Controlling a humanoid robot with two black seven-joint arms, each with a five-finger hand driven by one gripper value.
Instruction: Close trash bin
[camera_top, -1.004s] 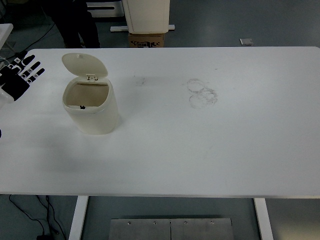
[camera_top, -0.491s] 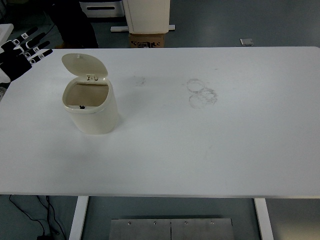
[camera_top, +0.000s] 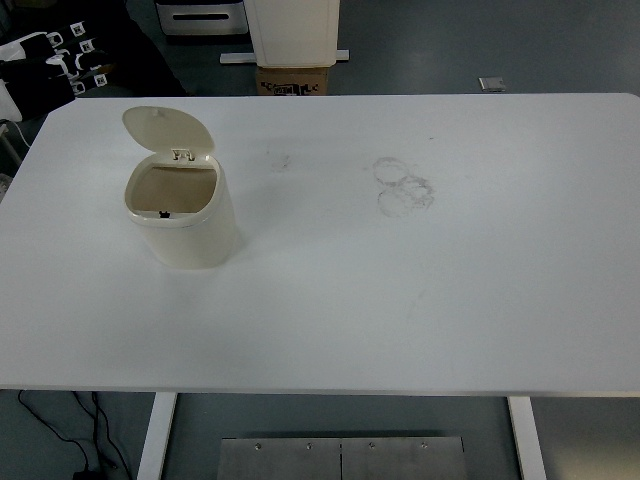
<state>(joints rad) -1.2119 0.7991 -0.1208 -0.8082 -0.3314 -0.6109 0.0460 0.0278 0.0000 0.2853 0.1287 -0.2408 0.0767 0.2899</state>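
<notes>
While the cream trash bin (camera_top: 181, 214) stands lid (camera_top: 168, 129) up at table's (camera_top: 450, 300) left, left hand (camera_top: 62, 62), finger state unclear, hovers beyond the far-left corner; a hard swat could topple it.

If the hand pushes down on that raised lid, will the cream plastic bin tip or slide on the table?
The cream plastic trash bin looks empty and thin-walled, so it is probably light and may skid on the smooth white table. Its hinged lid stands open at the back rim; a downward push should swing it shut, a sideways one could tip the bin.
</notes>
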